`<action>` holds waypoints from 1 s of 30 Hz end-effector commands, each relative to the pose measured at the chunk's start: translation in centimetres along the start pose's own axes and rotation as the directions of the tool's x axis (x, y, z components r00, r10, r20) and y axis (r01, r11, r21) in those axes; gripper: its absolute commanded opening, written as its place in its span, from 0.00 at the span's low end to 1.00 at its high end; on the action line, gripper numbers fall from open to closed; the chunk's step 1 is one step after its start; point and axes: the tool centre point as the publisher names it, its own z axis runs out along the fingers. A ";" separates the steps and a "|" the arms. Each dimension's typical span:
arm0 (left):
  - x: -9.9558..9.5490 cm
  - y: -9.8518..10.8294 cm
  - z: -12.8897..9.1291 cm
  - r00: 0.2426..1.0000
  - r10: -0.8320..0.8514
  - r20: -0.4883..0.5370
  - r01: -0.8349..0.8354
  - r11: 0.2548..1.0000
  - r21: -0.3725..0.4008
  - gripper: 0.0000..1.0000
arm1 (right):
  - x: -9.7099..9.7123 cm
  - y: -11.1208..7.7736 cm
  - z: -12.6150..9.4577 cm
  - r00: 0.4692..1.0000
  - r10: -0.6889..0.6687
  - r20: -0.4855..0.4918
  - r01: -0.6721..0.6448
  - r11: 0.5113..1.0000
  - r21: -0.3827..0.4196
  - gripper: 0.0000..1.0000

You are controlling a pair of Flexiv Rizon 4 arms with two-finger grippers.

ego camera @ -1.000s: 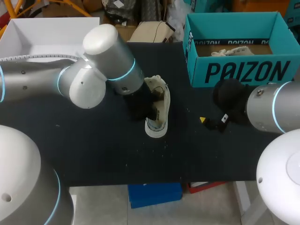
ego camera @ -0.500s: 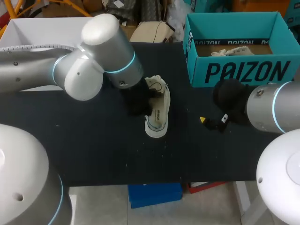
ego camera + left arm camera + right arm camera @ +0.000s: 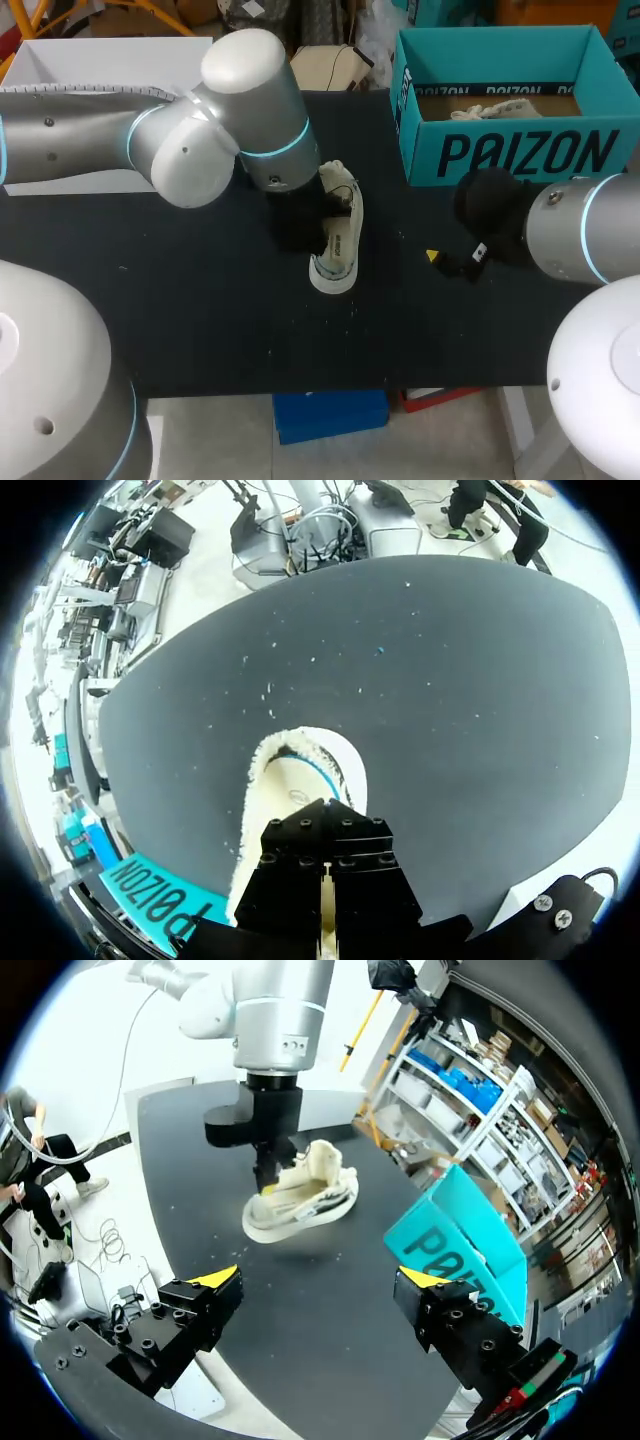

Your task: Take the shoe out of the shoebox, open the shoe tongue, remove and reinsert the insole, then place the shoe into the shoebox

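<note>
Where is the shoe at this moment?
In the head view the shoe lies near the middle of the table, left of the shoebox; the left tool is at its opening.

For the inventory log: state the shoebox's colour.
The shoebox is teal with black lettering; head view shows it best.

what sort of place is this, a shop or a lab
Probably a robot lab bench: left arm and right arm over a black table with a pale shoe and teal shoebox.
</note>
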 end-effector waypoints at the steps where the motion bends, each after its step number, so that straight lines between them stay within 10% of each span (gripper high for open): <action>1: -0.7 0.6 1.5 1.000 -0.001 -0.009 0.001 1.000 0.014 0.00 | 0.1 -0.1 0.0 1.000 0.001 0.001 -0.001 1.000 -0.002 1.00; 18: -0.1 0.7 4.1 0.999 -0.023 -0.037 0.025 0.998 0.057 0.00 | 0.1 -0.1 0.0 1.000 0.001 0.001 -0.001 1.000 -0.002 1.00; 30: 2.3 3.3 -4.0 0.969 -0.209 0.133 0.221 0.972 -0.080 0.00 | 0.1 -0.1 0.0 1.000 0.001 0.001 -0.001 1.000 -0.002 1.00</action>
